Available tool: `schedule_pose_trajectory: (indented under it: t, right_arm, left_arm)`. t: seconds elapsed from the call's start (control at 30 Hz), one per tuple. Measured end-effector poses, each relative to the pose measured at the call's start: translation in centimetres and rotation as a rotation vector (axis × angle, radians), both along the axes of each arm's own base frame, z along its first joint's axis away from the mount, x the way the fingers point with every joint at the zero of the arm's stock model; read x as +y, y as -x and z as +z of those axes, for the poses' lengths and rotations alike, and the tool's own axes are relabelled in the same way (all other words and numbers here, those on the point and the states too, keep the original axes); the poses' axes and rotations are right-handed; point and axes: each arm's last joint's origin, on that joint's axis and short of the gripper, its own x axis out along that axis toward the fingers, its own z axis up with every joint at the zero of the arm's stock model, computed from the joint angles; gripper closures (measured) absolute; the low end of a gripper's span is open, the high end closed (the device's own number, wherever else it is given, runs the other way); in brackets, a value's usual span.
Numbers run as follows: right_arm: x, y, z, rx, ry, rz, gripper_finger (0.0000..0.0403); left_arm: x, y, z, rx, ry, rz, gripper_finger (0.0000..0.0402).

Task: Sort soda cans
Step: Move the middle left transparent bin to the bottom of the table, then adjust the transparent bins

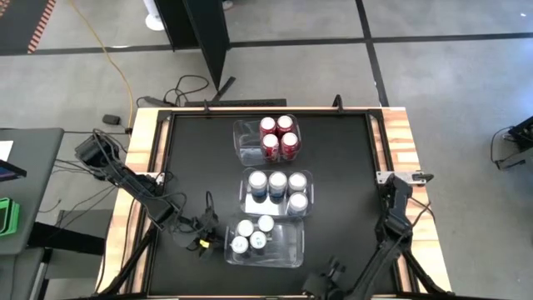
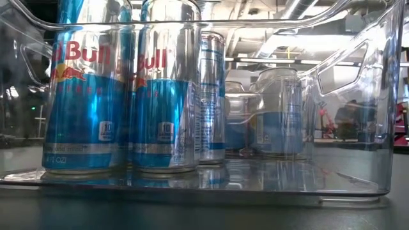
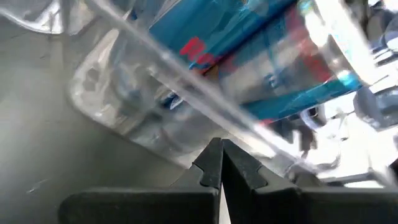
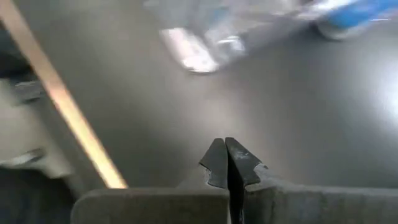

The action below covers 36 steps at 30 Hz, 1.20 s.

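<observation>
My left gripper (image 3: 221, 163) has its fingers pressed together with nothing between them, sitting low on the mat just beside the near clear bin (image 1: 287, 250), close to that bin's left end in the high view. My right gripper (image 4: 227, 163) is likewise closed and empty, parked over bare black mat (image 1: 341, 183) near the table's near right corner, well apart from everything. Moving outward, the light blue cans (image 1: 252, 234) stand upright in the left half of the near bin, four silver tops as far as I can count from above. The middle bin (image 1: 248, 200) holds the dark blue cans (image 1: 277, 188), four by my count, and the far bin (image 1: 244, 148) holds four red cans (image 1: 278, 137), clustered at its right side. I see no can loose on the mat, so I judge the sort finished or nearly so. If I had to lift one, I'd expect a slim, smooth, rigid aluminium cylinder, slippery on the printed wall and easy to dent if empty, easy to tip. I'd close on the middle of the body from above, jaws across its width, squeezing gently.
</observation>
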Motion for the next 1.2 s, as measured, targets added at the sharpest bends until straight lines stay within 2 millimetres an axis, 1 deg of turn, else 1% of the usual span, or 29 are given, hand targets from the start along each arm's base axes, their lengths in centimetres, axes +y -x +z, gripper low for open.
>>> schedule_pose_trajectory:
  t: [0.07, 0.13, 0.23, 0.3, 0.37, 0.47, 0.53, 0.63, 0.73, 0.83, 0.9, 0.97, 1.07, 1.13, 1.2]
  right_arm:
    - [0.0, 0.3, 0.0, -0.029, 0.039, -0.005, 0.0398]
    - [0.2, 0.2, 0.2, -0.060, 0.076, 0.078, 0.0398]
    - [0.3, -0.4, 0.9, -0.089, 0.101, 0.168, 0.0398]
    - [0.3, -0.8, 1.6, -0.099, 0.124, 0.226, 0.0398]
    - [0.3, -1.5, 2.1, -0.097, 0.132, 0.306, 0.0398]
    - [0.4, -3.0, 3.0, -0.106, 0.134, 0.445, 0.0398]
    - [0.3, -4.4, 3.6, -0.131, 0.138, 0.536, 0.0398]
    - [-0.2, -7.0, 4.8, -0.186, 0.161, 0.667, 0.0398]
    - [-1.3, -9.9, 6.1, -0.268, 0.176, 0.794, 0.0398]
    - [-3.2, -12.8, 7.6, -0.347, 0.182, 0.921, 0.0398]
    - [-5.2, -14.8, 8.6, -0.398, 0.175, 0.988, 0.0398]
    - [-7.8, -16.6, 9.8, -0.446, 0.160, 1.037, 0.0398]
    - [-12.0, -18.5, 11.1, -0.461, 0.174, 1.059, 0.0400]
    - [-14.6, -19.6, 11.5, -0.463, 0.174, 1.076, 0.0401]
    - [-16.9, -20.6, 11.6, -0.471, 0.142, 1.129, 0.0402]
  left_arm:
    - [0.1, 0.2, -0.3, 0.024, -0.030, -0.015, 0.0401]
    - [0.4, 0.5, -0.8, 0.067, -0.078, -0.036, 0.0401]
    - [0.7, 0.9, 0.6, 0.028, -0.087, -0.058, 0.0401]
    - [1.2, 1.4, 1.1, 0.027, -0.140, -0.059, 0.0401]
    - [1.8, 1.9, 2.1, -0.003, -0.180, -0.055, 0.0401]
    - [2.7, 2.8, 4.1, -0.092, -0.241, -0.050, 0.0401]
    - [3.3, 3.3, 5.0, -0.143, -0.305, -0.055, 0.0401]
    - [4.0, 4.0, 6.7, -0.245, -0.377, -0.061, 0.0401]
    - [4.9, 4.7, 8.1, -0.325, -0.478, -0.033, 0.0401]
    - [5.8, 5.4, 9.5, -0.404, -0.585, 0.032, 0.0401]
    - [6.4, 5.8, 10.3, -0.447, -0.647, 0.079, 0.0401]
    - [7.0, 6.0, 11.2, -0.493, -0.685, 0.111, 0.0401]
    - [7.9, 6.1, 12.2, -0.548, -0.720, 0.136, 0.0401]
    - [8.5, 6.0, 12.4, -0.554, -0.747, 0.133, 0.0401]
    - [9.2, 5.7, 12.3, -0.544, -0.774, 0.132, 0.0401]
